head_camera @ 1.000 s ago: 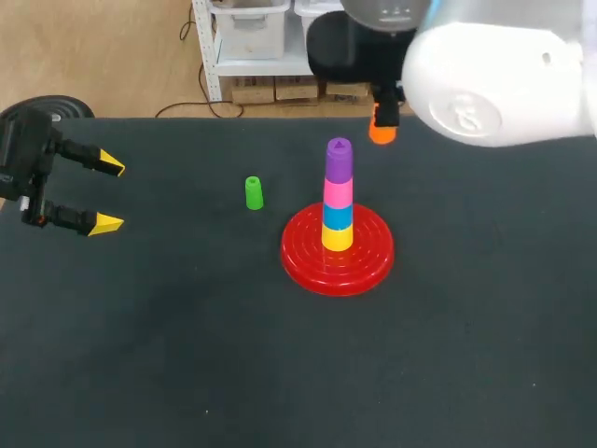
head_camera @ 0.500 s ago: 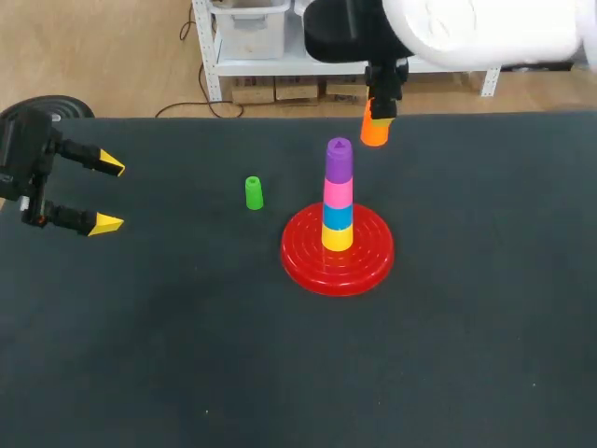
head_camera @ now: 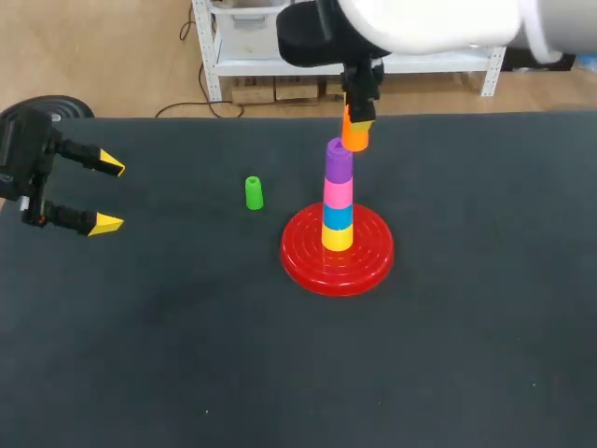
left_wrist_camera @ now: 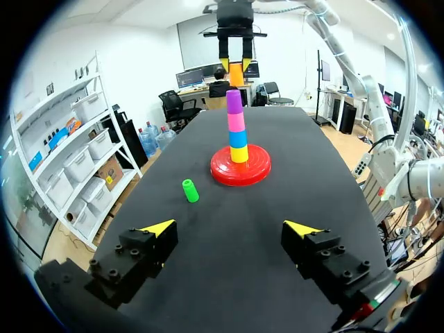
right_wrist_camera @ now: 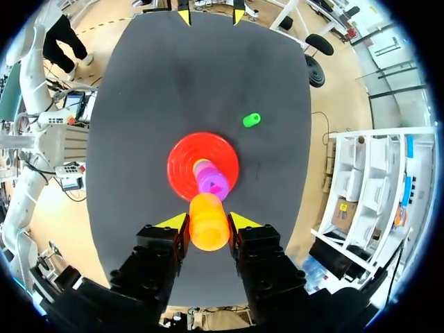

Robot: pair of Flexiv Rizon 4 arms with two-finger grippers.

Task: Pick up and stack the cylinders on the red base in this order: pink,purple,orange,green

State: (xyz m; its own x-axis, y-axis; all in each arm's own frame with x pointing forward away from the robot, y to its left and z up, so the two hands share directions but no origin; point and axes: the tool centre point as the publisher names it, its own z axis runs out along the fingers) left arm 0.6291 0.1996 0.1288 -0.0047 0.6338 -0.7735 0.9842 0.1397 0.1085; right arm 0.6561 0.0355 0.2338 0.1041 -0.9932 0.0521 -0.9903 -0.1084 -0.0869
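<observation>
Our right tool point(right_wrist_camera: 208, 222) is clamped on the orange cylinder point(head_camera: 355, 133), one yellow tip on each side of it. The cylinder hangs in the air, right by the top of the stack. From the head view it sits just beside and a bit above the purple cylinder point(head_camera: 339, 160), not on it. The right wrist view agrees: the orange one isn't lined up over the purple top, it's off a little towards the tool's side.

The stack on the red base point(head_camera: 308, 257) reads, bottom to top, yellow cylinder point(head_camera: 338, 237), blue cylinder point(head_camera: 338, 216), pink cylinder point(head_camera: 338, 192), then purple. It stands straight in the middle of the base.

The green cylinder point(head_camera: 253, 192) stands upright on the desk point(head_camera: 187, 327), near the base on our left side and not touching it.

Our left tool point(head_camera: 110, 194) is well off to the left, over the desk edge. Its fingers are spread wide with nothing between them.
</observation>
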